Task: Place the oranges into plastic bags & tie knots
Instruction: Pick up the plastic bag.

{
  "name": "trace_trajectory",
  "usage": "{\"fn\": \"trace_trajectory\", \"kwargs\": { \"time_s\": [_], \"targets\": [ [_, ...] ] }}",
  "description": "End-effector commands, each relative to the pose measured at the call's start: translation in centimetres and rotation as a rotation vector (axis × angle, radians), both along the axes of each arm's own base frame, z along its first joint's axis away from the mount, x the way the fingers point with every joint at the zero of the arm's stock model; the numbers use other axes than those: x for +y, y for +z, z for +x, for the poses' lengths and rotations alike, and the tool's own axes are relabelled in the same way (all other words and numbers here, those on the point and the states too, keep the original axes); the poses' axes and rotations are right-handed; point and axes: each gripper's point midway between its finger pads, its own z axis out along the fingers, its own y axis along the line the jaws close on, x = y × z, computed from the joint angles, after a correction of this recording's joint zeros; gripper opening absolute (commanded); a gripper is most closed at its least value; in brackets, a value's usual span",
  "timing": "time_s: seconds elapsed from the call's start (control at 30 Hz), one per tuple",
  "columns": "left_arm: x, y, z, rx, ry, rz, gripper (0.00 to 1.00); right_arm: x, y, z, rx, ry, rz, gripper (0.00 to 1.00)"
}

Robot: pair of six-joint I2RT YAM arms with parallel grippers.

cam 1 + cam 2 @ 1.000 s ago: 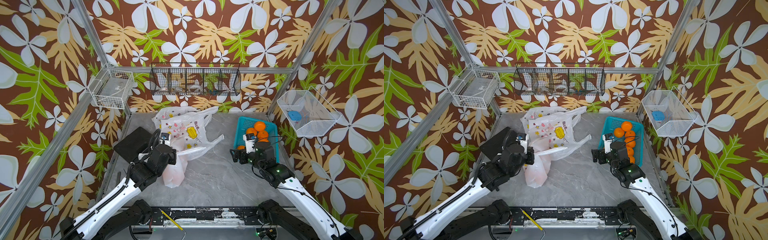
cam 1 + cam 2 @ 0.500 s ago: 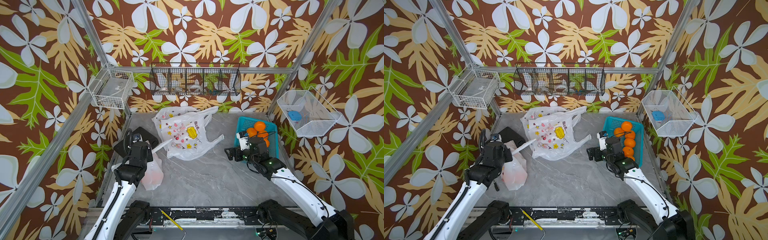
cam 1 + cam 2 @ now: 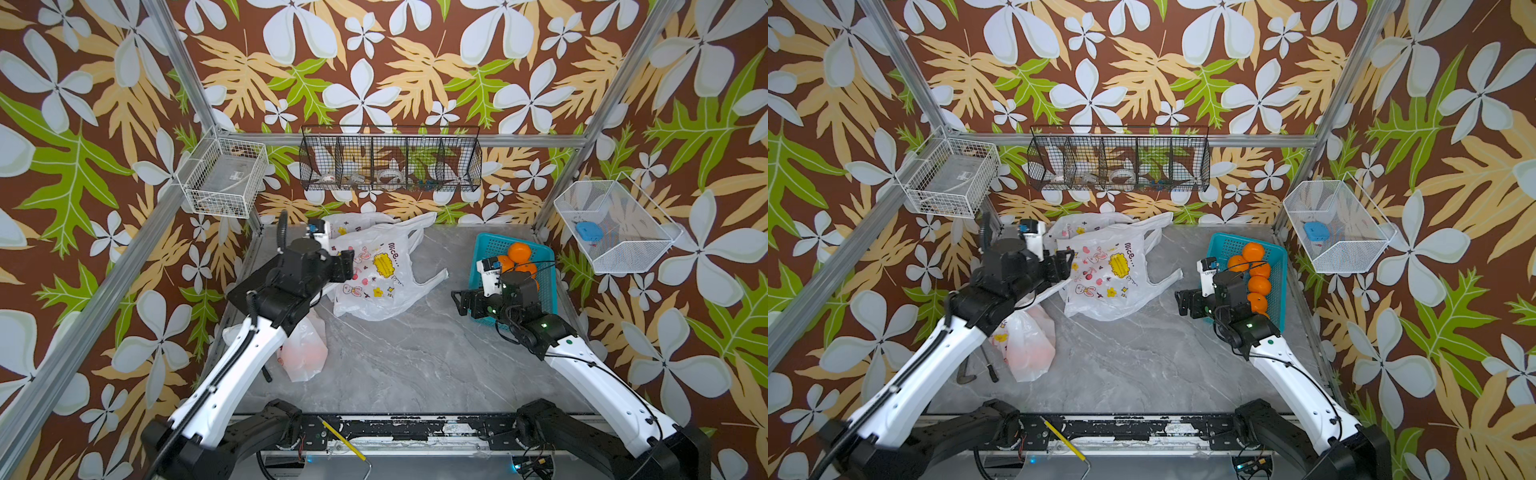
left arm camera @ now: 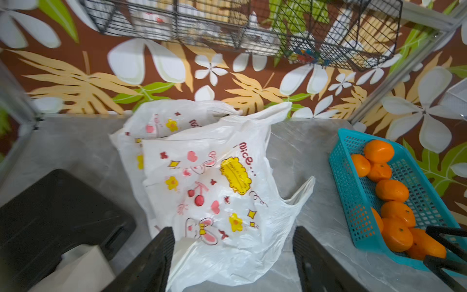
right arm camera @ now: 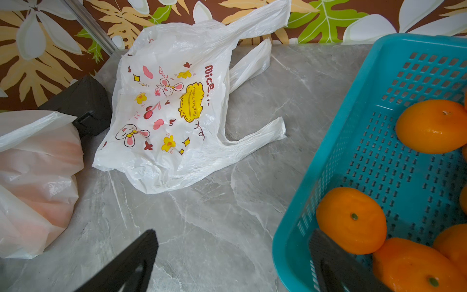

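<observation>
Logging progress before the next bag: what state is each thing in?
Teal basket, holding loose oranges.
Filled bag, lying slumped, fruit inside.
Printed bags, empty, flat, overlapping.
Left gripper, open above printed bags.
Right gripper, open at basket's edge.

- In a top view, a filled bag (image 3: pixel 1030 345), orange showing through, lies beside the left arm (image 3: pixel 934 353).
- The left gripper (image 3: pixel 1064 262) hangs at the edge of a flat printed bag (image 3: pixel 1113 282).
- The right gripper (image 3: pixel 1185 301) sits just beside the teal basket (image 3: pixel 1278 291), oranges (image 3: pixel 1258 286) piled inside.
</observation>
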Motion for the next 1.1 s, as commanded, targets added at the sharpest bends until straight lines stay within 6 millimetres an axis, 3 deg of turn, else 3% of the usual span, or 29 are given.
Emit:
{"fn": "trace_trajectory", "kwargs": {
  "time_s": [0.0, 0.23, 0.4, 0.6, 0.8, 1.07],
  "targets": [
    [-4.4, -0.5, 2.6, -0.007, -0.037, -0.011, 0.77, 0.0, 0.7, 0.4, -0.032, -0.023, 0.033, 0.96],
    [-13.3, -6.6, 9.2, 0.091, -0.104, -0.003, 0.77, -0.1, 0.4, 0.0, -0.030, -0.025, 0.038, 0.96],
    [-16.6, -11.6, 13.2, 0.154, -0.083, 0.011, 0.77, -0.5, 0.3, -0.4, -0.036, -0.035, 0.032, 0.96],
    [-18.1, -17.3, 16.2, 0.217, -0.027, 0.063, 0.75, -1.0, 0.1, -1.0, -0.036, -0.044, 0.020, 0.96],
    [-18.0, -19.8, 18.0, 0.225, 0.023, 0.115, 0.71, -1.5, 0.0, -1.5, -0.037, -0.053, 0.006, 0.96],
    [-17.7, -22.9, 18.8, 0.282, 0.025, 0.124, 0.60, -1.8, -0.1, -1.7, -0.038, -0.059, -0.011, 0.96]
  ]
}}
